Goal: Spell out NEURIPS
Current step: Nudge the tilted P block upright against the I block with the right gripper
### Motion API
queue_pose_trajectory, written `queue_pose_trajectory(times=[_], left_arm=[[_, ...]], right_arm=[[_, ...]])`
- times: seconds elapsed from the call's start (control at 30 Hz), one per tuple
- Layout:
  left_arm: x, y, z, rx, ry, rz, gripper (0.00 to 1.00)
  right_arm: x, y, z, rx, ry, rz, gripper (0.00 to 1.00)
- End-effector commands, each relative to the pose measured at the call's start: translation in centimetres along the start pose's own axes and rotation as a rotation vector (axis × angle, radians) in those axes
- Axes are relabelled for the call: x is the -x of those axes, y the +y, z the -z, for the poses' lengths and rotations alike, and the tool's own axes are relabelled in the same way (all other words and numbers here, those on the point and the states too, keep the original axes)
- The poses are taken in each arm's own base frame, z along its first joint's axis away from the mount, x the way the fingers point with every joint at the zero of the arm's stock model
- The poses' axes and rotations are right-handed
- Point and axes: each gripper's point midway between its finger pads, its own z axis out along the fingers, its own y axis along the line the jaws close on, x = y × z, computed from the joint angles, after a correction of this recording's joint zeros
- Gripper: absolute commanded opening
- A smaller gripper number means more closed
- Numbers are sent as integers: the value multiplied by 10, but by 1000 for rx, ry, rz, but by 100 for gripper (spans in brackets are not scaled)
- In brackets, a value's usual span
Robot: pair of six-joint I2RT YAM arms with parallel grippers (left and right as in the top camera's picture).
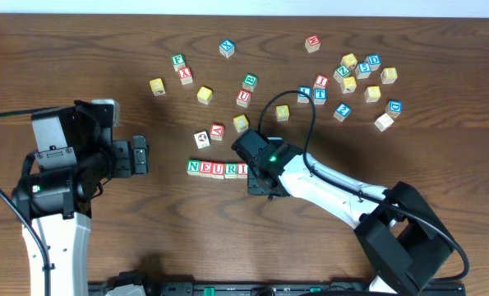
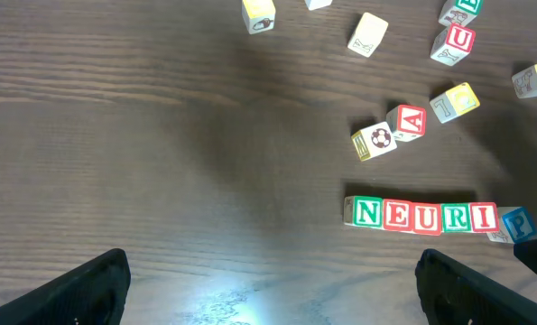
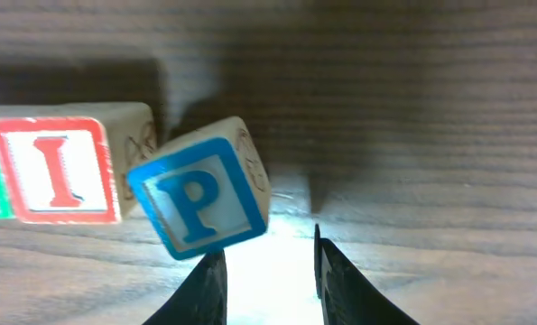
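Five cubes reading N, E, U, R, I stand in a row (image 1: 217, 169) at the table's middle, also shown in the left wrist view as the row (image 2: 421, 216). The blue P cube (image 3: 199, 200) lies tilted at the row's right end, one corner against the I cube (image 3: 56, 169); it also shows in the left wrist view as the P cube (image 2: 518, 223). My right gripper (image 3: 268, 257) sits just in front of the P cube, its jaws narrowly apart with nothing between them. Its left fingertip (image 3: 212, 271) is at the cube's lower edge. My left gripper (image 2: 273, 289) stands wide open over bare wood, left of the row.
Loose lettered cubes lie scattered behind the row, among them an A cube (image 2: 407, 122), a picture cube (image 2: 374, 142) and a yellow cube (image 2: 455, 100). A denser cluster (image 1: 361, 78) sits at the back right. The right arm (image 1: 334, 193) stretches in from the front right.
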Motion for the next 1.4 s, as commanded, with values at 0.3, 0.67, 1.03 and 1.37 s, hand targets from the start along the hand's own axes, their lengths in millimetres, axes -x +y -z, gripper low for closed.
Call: queue_pose_trajectory(times=[0.3, 0.67, 1.03, 1.37], left_arm=[[5, 1, 4, 7, -15, -17, 99], [5, 1, 4, 7, -15, -17, 99], [5, 1, 4, 7, -15, -17, 99], [5, 1, 4, 7, -15, -17, 99]], right_arm=[[0, 5, -2, 11, -11, -10, 27], [3, 7, -2, 21, -21, -11, 27], [6, 10, -2, 33, -33, -12, 28], [-9, -4, -2, -28, 28, -1, 28]])
